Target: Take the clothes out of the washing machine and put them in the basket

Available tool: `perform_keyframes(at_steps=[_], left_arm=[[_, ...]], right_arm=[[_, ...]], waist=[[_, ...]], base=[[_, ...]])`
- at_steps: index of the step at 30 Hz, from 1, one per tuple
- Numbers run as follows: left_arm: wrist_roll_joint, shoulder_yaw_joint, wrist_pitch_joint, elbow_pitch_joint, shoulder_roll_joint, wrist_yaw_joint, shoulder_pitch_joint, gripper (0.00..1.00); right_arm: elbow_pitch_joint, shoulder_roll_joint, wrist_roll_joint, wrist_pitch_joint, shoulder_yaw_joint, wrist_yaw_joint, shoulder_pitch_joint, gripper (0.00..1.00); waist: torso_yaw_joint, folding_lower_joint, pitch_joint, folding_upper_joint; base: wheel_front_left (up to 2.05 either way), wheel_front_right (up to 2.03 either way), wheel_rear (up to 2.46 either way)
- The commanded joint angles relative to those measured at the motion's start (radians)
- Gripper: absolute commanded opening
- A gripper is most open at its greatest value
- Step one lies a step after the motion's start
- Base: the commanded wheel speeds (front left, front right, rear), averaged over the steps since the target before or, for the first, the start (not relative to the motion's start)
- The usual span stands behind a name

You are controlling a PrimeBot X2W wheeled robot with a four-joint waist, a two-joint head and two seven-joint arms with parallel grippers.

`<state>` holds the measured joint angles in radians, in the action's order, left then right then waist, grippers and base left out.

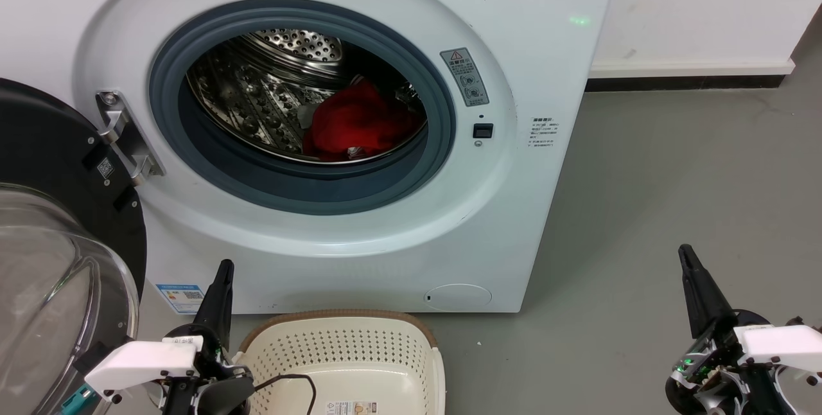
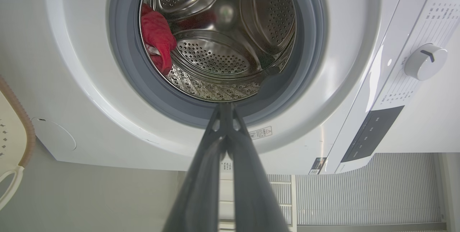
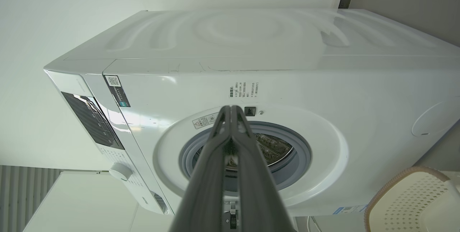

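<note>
While clear of the clothes (image 1: 366, 123), both jaws together, empty.

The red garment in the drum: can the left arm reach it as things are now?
Probably yes. The door is swung open, and nothing stands between the left gripper and the red garment in the drum. The gripper is shut and must open first.

Smooth grey floor (image 1: 674, 171) runs back to a plain white wall (image 1: 700, 4), where a white skirting board (image 1: 687, 68) sits above a thin dark strip (image 1: 681, 83). The light is soft and even. Off to one side stands a pale grey ribbed panel (image 2: 359, 189), with a plain white surface (image 3: 82, 203) just beside it
</note>
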<state>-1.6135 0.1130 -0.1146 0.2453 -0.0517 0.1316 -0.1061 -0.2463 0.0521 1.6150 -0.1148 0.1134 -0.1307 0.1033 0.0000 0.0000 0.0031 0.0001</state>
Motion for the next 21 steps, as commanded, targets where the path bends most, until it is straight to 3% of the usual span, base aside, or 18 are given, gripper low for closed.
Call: perform_keyframes(at_steps=[1,18,19,21], left_arm=[[0.001,0.002,-0.001,0.0,0.002,0.002,-0.007,0.0],[0.001,0.002,-0.001,0.0,0.002,0.002,-0.007,0.0],[0.0,0.0,0.0,0.0,0.0,0.0,0.0,1.0],[0.0,-0.002,0.001,0.015,0.001,0.0,0.01,1.0]], right_arm=[[-0.001,-0.003,-0.005,0.0,-0.001,0.0,0.014,0.0],[-0.001,-0.003,-0.005,0.0,-0.001,0.0,0.014,0.0],[0.0,0.0,0.0,0.0,0.0,0.0,0.0,1.0],[-0.015,-0.001,0.0,0.0,-0.001,0.0,-0.011,1.0]], waist=[[0.0,0.0,0.0,-0.0001],[0.0,0.0,0.0,-0.0001],[0.0,0.0,0.0,-0.0001],[0.0,0.0,0.0,-0.0001]], base=[[0.0,0.0,0.0],[0.0,0.0,0.0],[0.0,0.0,0.0],[0.0,0.0,0.0]])
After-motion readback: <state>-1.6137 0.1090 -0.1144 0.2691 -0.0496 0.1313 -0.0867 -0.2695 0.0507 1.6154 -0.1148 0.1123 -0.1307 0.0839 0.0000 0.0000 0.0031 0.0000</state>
